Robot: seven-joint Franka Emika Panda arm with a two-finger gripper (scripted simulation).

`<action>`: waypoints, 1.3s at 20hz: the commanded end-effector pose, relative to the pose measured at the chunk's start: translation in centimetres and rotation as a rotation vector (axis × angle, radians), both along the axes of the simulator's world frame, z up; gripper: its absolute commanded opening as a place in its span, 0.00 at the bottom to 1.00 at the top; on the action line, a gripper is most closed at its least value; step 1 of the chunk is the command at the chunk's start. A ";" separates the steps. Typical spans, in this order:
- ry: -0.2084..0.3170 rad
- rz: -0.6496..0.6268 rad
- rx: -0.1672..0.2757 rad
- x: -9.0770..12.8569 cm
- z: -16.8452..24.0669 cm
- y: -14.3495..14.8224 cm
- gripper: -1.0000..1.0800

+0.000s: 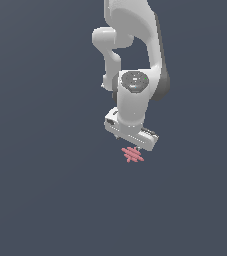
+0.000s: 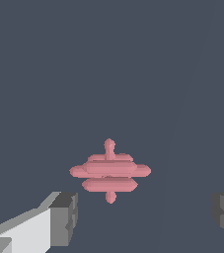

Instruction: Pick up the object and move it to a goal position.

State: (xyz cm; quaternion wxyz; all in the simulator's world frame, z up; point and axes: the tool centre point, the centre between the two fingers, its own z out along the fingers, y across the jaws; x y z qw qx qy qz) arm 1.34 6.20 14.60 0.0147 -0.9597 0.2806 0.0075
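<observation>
Grey-padded white pincer [image 2: 144,215] spread wide above tiny pink-red crossed-bar lattice object [image 2: 110,171]; probably light, stiff; best gripped across long bars.

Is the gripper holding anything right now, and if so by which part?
Nothing is held. The gripper is open, its fingers spread wide, and the pink lattice object lies between and beyond them, untouched.
</observation>
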 end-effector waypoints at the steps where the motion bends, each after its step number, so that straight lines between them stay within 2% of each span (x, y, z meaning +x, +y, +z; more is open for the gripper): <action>1: 0.002 -0.066 -0.001 0.0 -0.5 0.3 0.96; 26: 0.012 -0.701 -0.024 -0.3 -5.3 2.6 0.96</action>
